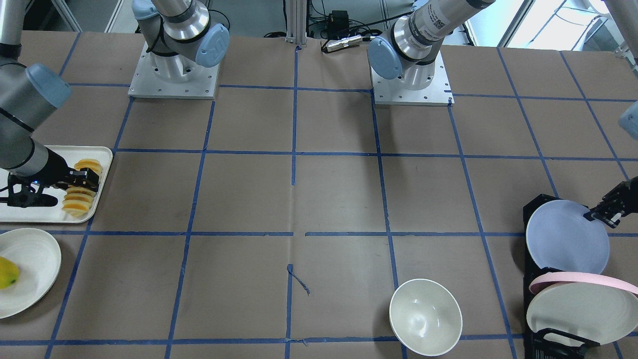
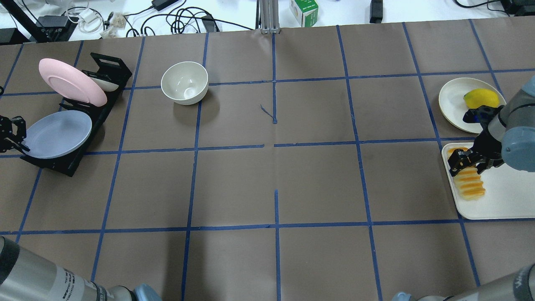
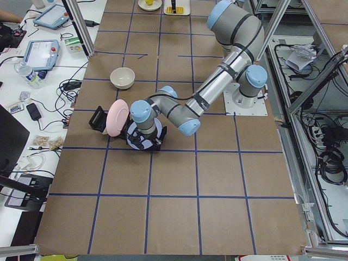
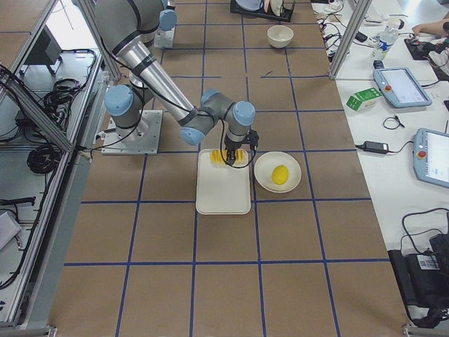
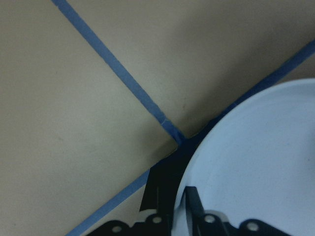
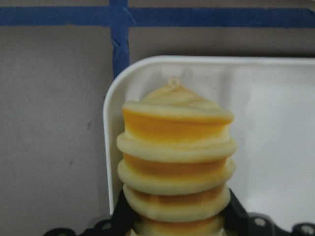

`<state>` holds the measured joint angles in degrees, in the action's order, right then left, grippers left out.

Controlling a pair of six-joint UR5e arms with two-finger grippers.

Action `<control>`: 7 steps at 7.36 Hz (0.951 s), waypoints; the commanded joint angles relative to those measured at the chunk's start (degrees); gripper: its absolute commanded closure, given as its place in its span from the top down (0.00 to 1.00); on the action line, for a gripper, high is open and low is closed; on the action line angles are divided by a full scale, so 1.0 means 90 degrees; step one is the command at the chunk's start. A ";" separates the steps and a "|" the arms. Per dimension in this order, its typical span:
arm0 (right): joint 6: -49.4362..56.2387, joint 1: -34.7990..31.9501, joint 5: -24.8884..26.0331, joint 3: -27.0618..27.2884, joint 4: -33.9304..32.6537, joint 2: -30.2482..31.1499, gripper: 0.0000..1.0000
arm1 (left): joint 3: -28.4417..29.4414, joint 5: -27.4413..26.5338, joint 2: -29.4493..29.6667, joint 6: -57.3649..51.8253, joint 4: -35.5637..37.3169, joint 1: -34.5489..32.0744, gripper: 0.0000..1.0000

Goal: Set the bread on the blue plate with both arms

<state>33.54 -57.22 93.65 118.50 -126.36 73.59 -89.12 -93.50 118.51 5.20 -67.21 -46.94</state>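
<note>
The bread (image 1: 77, 202) lies on a white tray (image 1: 30, 214) at the table's end on my right side. It also shows in the overhead view (image 2: 470, 186) and fills the right wrist view (image 6: 177, 162). My right gripper (image 1: 85, 178) is down over its middle, with the fingers on both sides, closing on it. The blue plate (image 1: 565, 242) leans in a black rack (image 2: 54, 161) at the other end. It also shows in the overhead view (image 2: 58, 133). My left gripper (image 1: 595, 215) straddles its rim, one finger (image 5: 194, 206) on the plate's face (image 5: 256, 177), and looks shut on it.
A cream plate (image 1: 35, 259) with a yellow-green fruit (image 1: 7, 273) sits beside the tray. A pink-rimmed plate (image 2: 71, 81) stands in the same rack next to the blue one. An off-white bowl (image 2: 184, 82) stands on the brown paper a grid square from the rack.
</note>
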 commanded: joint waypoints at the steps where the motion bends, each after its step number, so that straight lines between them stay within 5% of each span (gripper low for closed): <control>1: -0.0006 -0.0019 0.0005 -0.0003 0.0104 0.0104 0.02 | 0.0049 -0.0011 -0.0111 -0.0147 -0.0333 0.0010 0.00; 7: -0.0055 -0.0165 -0.0024 -0.0508 0.0823 0.0612 0.00 | 0.0098 -0.0333 -0.0706 -0.0460 -0.1047 0.0079 0.00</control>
<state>33.07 -58.12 93.43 116.45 -122.37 78.73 -88.30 -96.07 113.34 2.05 -75.48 -46.17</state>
